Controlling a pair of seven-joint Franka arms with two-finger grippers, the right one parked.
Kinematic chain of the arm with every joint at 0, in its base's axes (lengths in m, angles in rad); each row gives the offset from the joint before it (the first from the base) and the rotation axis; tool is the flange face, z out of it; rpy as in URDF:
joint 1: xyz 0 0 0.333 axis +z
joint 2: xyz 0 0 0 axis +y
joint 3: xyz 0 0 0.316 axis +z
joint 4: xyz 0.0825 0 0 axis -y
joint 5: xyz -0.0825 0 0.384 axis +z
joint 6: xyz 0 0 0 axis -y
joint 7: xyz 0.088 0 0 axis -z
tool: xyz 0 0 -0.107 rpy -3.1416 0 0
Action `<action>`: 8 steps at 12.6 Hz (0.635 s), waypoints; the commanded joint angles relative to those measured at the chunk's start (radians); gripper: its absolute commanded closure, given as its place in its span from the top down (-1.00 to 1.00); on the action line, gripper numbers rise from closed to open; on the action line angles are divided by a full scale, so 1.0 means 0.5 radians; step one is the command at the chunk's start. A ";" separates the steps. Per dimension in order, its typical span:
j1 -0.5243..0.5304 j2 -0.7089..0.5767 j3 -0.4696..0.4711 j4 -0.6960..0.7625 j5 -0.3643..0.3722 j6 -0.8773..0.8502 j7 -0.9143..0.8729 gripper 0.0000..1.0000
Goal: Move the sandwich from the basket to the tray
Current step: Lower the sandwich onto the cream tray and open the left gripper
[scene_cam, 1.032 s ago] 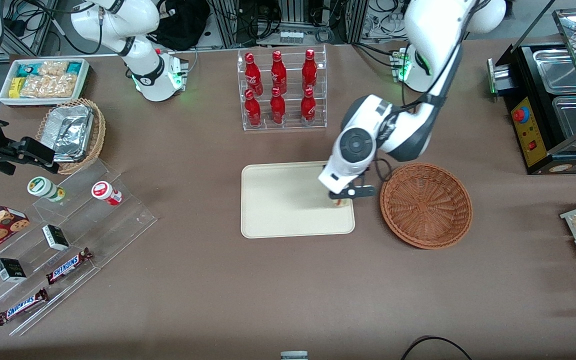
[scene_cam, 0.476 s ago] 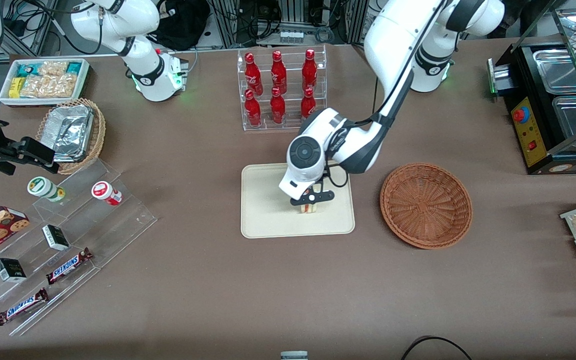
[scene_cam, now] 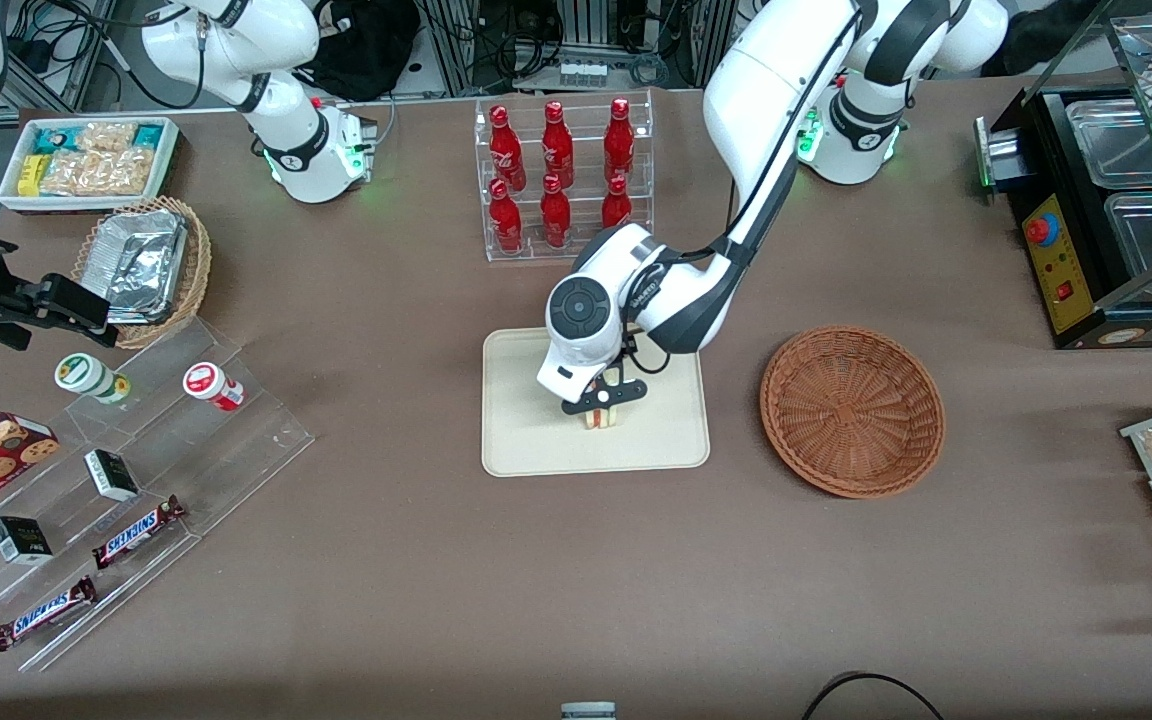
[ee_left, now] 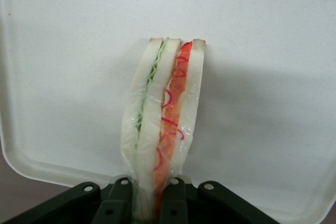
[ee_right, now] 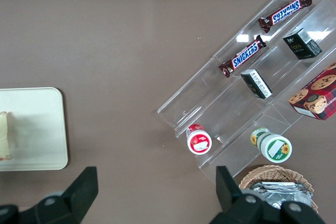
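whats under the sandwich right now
The cream tray lies under the sandwich, which the gripper holds shut over the tray's middle. Whether its lower edge touches the tray cannot be seen; the sandwich itself covers that spot.

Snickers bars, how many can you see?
2, both on the clear stepped display on the side away from the parked arm: end to end on the same step. The gripper holds the sandwich over the tray.
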 commanded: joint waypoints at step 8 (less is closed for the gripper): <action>-0.031 0.014 0.039 0.113 -0.001 -0.039 -0.055 1.00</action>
